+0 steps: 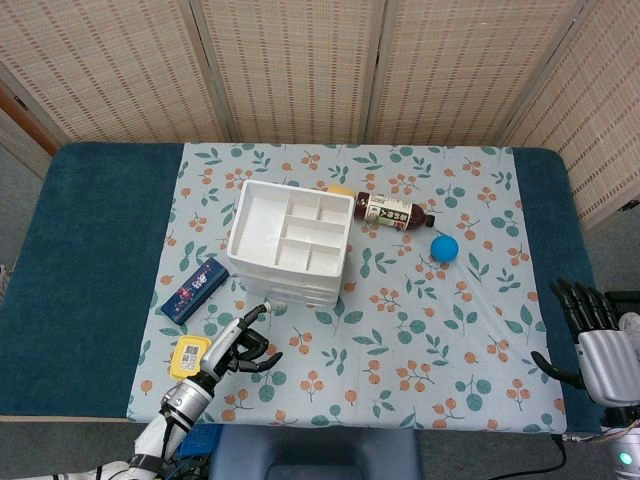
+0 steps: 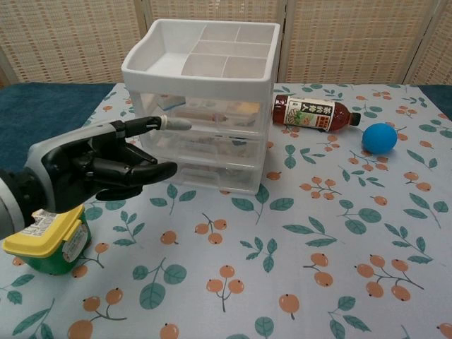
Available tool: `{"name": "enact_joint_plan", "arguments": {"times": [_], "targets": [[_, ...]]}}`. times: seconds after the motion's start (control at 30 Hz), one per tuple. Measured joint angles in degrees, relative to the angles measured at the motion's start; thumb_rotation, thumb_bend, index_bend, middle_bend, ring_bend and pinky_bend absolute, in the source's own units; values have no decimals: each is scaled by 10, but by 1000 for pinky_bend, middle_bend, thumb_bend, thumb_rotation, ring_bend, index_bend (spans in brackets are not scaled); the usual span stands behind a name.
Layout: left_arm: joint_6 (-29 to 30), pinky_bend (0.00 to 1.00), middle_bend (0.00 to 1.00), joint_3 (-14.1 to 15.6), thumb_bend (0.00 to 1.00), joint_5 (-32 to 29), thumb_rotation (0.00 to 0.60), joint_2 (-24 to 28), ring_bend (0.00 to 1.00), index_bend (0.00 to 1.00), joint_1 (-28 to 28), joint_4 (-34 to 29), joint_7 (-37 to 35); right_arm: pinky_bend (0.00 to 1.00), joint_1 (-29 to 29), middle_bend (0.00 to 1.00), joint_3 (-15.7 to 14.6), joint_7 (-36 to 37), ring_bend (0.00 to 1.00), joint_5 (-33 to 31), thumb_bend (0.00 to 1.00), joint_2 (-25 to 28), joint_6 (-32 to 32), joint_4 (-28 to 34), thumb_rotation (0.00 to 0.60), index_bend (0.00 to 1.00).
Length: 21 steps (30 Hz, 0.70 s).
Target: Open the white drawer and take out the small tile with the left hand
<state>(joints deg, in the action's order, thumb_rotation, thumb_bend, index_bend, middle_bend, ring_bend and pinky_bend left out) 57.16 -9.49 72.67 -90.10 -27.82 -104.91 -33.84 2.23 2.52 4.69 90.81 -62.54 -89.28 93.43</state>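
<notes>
Covering: a blue padded tabletop point(image 1: 90, 250) carries a pale floral cloth with orange berries and green leaves point(image 1: 400, 370), which spreads over its middle from the far edge to the near edge.
Drawer unit: a white plastic three-drawer cabinet with a divided open tray on top point(image 1: 290, 243) point(image 2: 205, 99) stands on the cloth left of centre, nearer the far edge; all three clear-fronted drawers look pushed in.
Small tile: a small pale flat piece point(image 2: 171, 103) shows through the front of the top drawer, at its left end (too blurred through the plastic to be sure it is the tile).
Left hand: the dark left hand point(image 1: 238, 345) point(image 2: 99, 166) hovers just in front of the unit's left front corner, over the cloth, one finger stretched out with its light tip point(image 2: 176, 123) at the top drawer's front, the others loosely curled and the thumb apart; it holds nothing, and whether the tip touches the drawer cannot be told.
Right hand: the grey-backed right hand point(image 1: 592, 345) sits off the tabletop's near right corner, dark fingers spread, empty.
Bottle: a brown plastic drink bottle with a white label point(image 1: 394, 212) point(image 2: 314, 114) lies on its side just right of the unit, cap pointing right.
Box: a long dark blue carton point(image 1: 195, 289) lies at a slant left of the unit, near the cloth's left edge.
Tub: a green tub with a yellow lid point(image 1: 189, 357) point(image 2: 49, 236) sits near the cloth's near left corner, beside the left hand.
Ball: a blue ball point(image 1: 444, 248) point(image 2: 379, 138) rests on the cloth, right of the bottle.
</notes>
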Motion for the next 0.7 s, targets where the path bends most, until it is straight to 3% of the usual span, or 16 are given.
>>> {"name": "enact_joint_plan", "arguments": {"times": [0.7], "targets": [[-51, 1000, 976, -78, 292, -140, 600, -113, 1000, 189, -20, 52, -77, 0, -1, 44, -1, 0, 0, -5, 198, 1, 5, 1, 600, 0]]}}
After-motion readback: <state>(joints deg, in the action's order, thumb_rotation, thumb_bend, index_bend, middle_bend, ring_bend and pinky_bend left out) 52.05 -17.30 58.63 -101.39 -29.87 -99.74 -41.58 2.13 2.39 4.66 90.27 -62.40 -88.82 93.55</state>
